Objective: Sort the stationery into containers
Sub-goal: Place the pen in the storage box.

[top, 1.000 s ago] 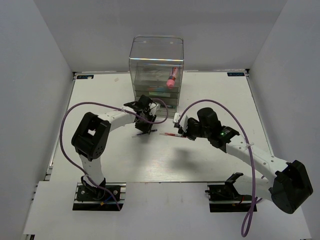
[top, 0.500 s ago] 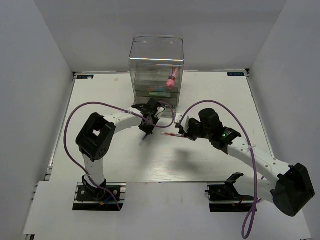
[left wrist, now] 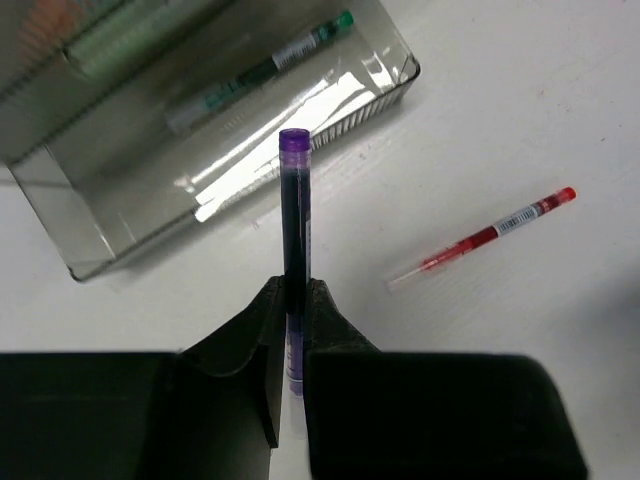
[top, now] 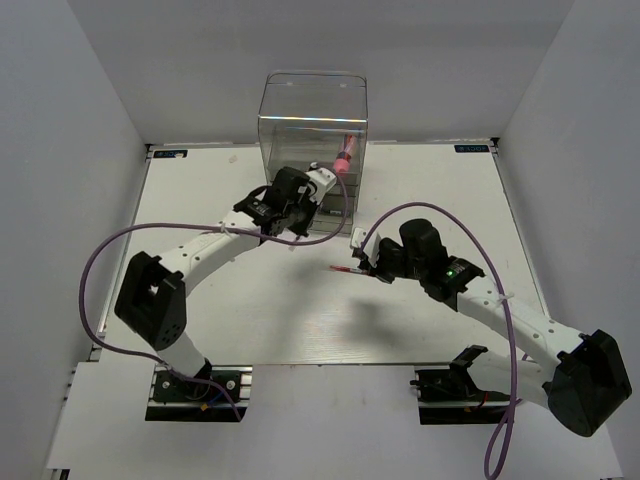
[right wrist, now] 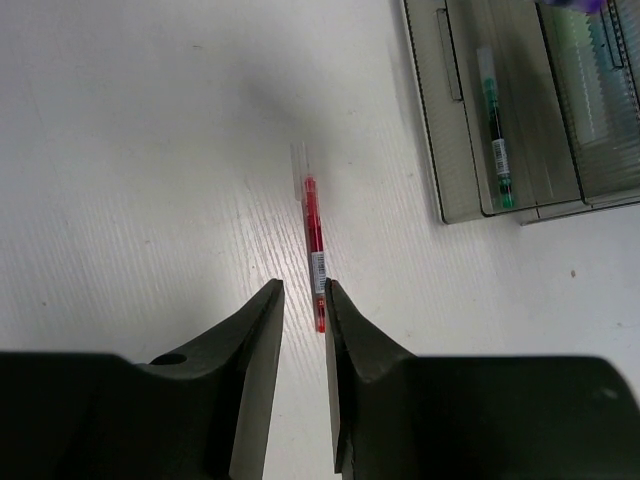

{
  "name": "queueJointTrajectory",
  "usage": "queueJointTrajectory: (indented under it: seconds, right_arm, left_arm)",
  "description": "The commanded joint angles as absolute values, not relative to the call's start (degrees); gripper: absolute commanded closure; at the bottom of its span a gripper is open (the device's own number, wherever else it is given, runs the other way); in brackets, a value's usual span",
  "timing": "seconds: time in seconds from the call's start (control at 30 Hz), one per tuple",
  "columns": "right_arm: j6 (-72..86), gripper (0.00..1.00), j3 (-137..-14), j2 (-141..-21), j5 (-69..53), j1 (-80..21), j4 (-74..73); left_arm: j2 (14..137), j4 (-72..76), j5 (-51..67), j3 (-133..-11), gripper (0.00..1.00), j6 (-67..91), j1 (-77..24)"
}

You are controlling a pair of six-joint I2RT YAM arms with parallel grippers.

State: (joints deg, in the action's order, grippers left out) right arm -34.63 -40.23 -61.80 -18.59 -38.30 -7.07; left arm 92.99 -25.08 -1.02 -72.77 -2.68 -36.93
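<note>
Now purple pen (left wrist: 294, 200) tight in left gripper (left wrist: 293, 297); red pen (right wrist: 314, 245) loose beneath barely parted right gripper (right wrist: 303, 292).

Overhead view looks down from behind; both close wrist views apparently share the red pen (left wrist: 480, 238).

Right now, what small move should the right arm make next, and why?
Probably lower the right gripper and close on the red pen: it lies loose on the table, in line with the gap between the open fingers, not yet held. The left gripper holds a purple pen.
</note>
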Motion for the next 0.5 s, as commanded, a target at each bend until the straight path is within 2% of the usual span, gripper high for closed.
queueJointTrajectory:
  seconds: [0.0,0.13,0.47]
  right_arm:
    - [-33.66,0.71,-39.9,-60.64,-19.16,-38.23,-4.66]
    - [-33.49,0.69,-39.81,-60.21,-19.16,-38.32,-4.48]
    - [-33.4,0.69,-38.76,-58.71,-18.72,-38.23,-3.25]
  left_arm:
    - [95.95,-24.25,-0.09,-78.47,1.0,-11.59,-36.83]
    - [101.24,-26.02,-2.81,-85.16,1.0,-21.24,-36.83]
    - [104.58,-7.21,-14.58,-80.68,1.0,-44.03,-37.35]
